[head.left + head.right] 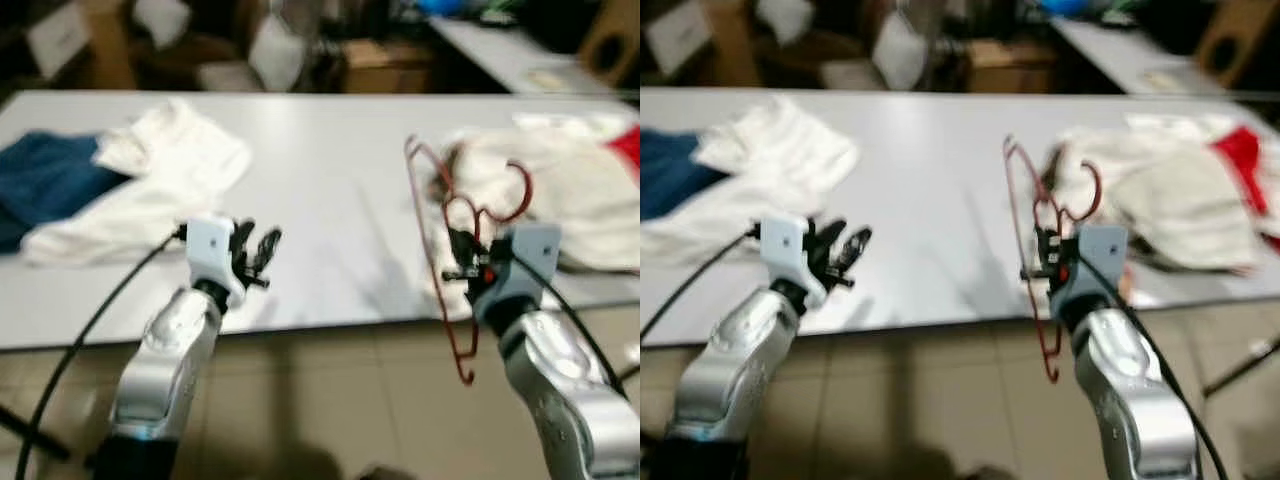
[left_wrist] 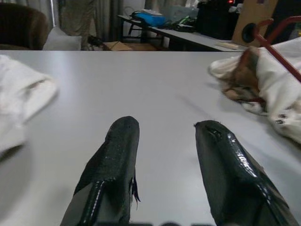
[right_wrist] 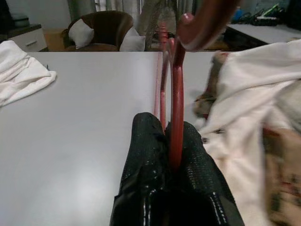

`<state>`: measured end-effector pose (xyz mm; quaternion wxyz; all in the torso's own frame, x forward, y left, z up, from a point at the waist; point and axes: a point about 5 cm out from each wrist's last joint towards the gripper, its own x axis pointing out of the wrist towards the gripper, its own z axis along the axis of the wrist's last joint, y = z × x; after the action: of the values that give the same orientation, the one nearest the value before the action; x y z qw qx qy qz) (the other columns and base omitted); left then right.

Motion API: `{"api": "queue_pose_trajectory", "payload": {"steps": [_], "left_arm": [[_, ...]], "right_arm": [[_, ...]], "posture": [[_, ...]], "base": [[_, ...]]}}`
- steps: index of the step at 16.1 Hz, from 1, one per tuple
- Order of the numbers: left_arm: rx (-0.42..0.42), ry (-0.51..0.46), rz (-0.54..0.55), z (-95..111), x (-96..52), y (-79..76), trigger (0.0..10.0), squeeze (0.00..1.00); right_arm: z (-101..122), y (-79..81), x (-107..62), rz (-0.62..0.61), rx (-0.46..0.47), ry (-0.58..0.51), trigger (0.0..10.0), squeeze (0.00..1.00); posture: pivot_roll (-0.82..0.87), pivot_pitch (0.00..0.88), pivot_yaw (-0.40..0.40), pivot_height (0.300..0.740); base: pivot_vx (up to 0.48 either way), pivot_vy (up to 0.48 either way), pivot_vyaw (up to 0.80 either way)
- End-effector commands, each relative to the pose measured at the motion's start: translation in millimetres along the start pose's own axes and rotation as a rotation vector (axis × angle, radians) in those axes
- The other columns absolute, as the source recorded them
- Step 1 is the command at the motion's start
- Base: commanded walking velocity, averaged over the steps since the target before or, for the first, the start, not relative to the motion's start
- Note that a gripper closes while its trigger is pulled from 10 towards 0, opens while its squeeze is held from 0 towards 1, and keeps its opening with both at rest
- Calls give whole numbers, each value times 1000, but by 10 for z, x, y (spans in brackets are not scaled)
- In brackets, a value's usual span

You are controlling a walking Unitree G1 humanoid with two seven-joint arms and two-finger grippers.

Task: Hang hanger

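Red wire hanger (image 1: 450, 250): pinched between the pressed-together fingers (image 3: 146, 155) of the right gripper (image 1: 462, 262), held upright at the near edge of the table (image 1: 330, 180); hook curls up above the gripper, lower frame hangs down past the table edge over the tiled floor (image 1: 340, 400). In the right wrist view two red wires run up from between the black fingers, hook tip overhead.

Left gripper (image 1: 258, 252): fingers (image 2: 115, 160) spread, nothing between them, poised over the near left part of the table; cable (image 1: 90, 330) trails from the wrist.

Table: grey-white, long, matte.

White cloth (image 1: 150, 180): crumpled heap, left part of the table, beyond the left gripper.

Blue cloth (image 1: 40, 185): far left, touching the white cloth and partly under it.

Pile (image 1: 570, 190): cream and white garments, right part of the table, just behind the hanger; a red piece (image 1: 625, 145) at its far right edge; a brownish patterned patch shows in both wrist views.

Background: second table (image 2: 188, 40), brown armchair (image 3: 101, 30) with a white cushion, boxes; head views blurred, detail uncertain
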<state>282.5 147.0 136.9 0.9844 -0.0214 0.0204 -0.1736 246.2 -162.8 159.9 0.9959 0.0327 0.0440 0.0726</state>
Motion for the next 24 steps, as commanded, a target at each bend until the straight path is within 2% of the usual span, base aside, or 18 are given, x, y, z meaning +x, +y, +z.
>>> {"api": "queue_pose_trajectory", "payload": {"steps": [1,4,6,8,9,10,11,13,15,17,18,19,21,22,24], "left_arm": [[4,1,3,-2,-16,-2,10000,333],[0,8,2,-24,0,3,10000,333],[-2,23,32,-59,-15,90,10000,329],[25,45,28,-119,-55,86,10000,318],[30,46,23,-129,-59,79,10000,318],[30,44,23,-129,-55,80,10000,267],[34,45,25,-142,-43,101,10000,251],[49,53,23,-155,-42,147,10000,263],[20,51,8,-176,-35,142,10000,278],[-37,53,-11,-177,-10,136,10000,447],[-46,62,-2,-196,9,159,10000,1000],[-47,65,2,-200,19,186,10000,1000],[-45,58,15,-184,-7,256,10000,1000],[-17,55,28,-196,-26,288,10000,1000],[-19,57,21,-198,-38,299,10000,1000]], "right_arm": [[51,-5,-10,4,-19,-13,10000,0],[45,-56,-20,-28,-26,-12,10000,0],[-35,-60,6,-41,-75,42,10000,0],[-121,-107,-30,-52,-113,60,10000,0],[-138,-128,-36,-62,-95,60,10000,0],[-143,-138,-33,-59,-85,61,10000,0],[-177,-146,-16,-47,-110,76,10000,0],[-222,-166,-5,-57,-47,92,10000,0],[-218,-146,-39,-8,-76,72,10000,0],[-153,-104,-16,20,-67,34,10000,0],[-151,-83,-5,44,-89,31,10000,0],[-152,-73,3,46,-113,32,10000,0],[-151,-41,-16,73,-94,28,10000,0],[-187,-91,-36,57,-104,36,10000,0],[-171,-114,-29,56,-93,29,10000,0]], "posture": [[-100,0,5,740],[-109,0,24,740],[-109,0,14,740],[-97,0,19,740],[-96,0,21,740],[-93,0,24,740],[-92,0,23,740],[-91,0,13,740],[-98,0,28,740],[-103,0,38,740],[-107,0,39,740],[-110,0,25,740],[-108,0,26,740],[-106,0,27,740],[-105,0,28,740]], "base": [[0,-379,0],[0,-354,-498],[0,0,0],[0,0,0],[0,0,0],[0,0,0],[0,0,0],[0,0,-400],[0,0,-800],[0,0,-638],[0,0,0],[0,0,0],[257,0,0],[262,0,0],[262,0,0]]}}
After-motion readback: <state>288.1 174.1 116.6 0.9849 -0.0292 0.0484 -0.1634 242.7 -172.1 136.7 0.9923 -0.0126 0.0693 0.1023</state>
